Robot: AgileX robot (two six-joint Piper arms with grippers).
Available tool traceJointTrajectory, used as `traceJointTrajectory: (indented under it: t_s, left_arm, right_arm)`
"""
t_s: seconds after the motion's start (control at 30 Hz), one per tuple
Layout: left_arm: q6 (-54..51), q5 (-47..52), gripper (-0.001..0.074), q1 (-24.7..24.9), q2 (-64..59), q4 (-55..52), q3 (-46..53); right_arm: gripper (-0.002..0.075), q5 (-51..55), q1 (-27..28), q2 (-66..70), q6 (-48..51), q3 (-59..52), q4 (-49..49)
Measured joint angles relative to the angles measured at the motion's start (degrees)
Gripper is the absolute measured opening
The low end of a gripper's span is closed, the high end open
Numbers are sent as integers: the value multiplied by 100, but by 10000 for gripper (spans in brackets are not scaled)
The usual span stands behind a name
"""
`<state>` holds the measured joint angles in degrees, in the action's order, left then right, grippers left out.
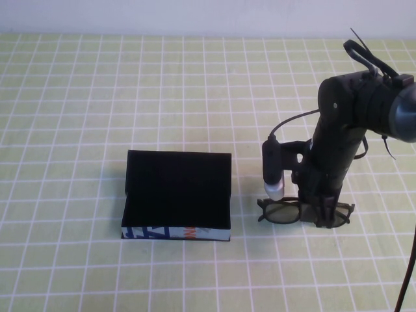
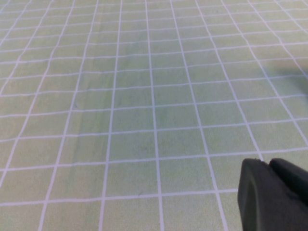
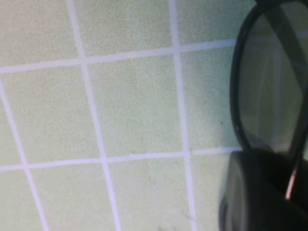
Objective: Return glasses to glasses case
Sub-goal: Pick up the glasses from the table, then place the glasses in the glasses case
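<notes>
The black glasses lie on the green checked cloth to the right of the glasses case. The case is a black box with its flap lid raised, its patterned front side facing me. My right gripper reaches straight down onto the right half of the glasses and is shut on the frame. In the right wrist view one lens fills the edge just past the dark finger. My left gripper shows only in its own wrist view, shut and empty over bare cloth.
The green cloth with a white grid covers the whole table. A white wall runs along the far edge. The right arm's cable hangs at the right border.
</notes>
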<state>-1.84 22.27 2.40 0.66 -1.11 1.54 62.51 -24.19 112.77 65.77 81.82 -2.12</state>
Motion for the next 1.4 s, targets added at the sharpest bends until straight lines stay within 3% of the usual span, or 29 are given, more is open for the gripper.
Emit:
traceJointTrajectory:
  t_s: [0.27,0.5,0.77,0.97,1.4]
  left_arm:
    - [0,0,-2,0,0,0,0]
    - [0,0,-2,0,0,0,0]
    - [0,0,-2,0,0,0,0]
    - [0,0,-2,0,0,0,0]
    - [0,0,-2,0,0,0,0]
  right_arm:
    - [64,523,-280,-164,-507,134,58]
    - [64,681,-1223,-411,-1379,1179,104]
    - [64,752,-2149,359,-1879,2480,136]
    - [64,756,-2333,1053,-2005,3108,351]
    - [64,766,-2343,1409,-2112,3236,520]
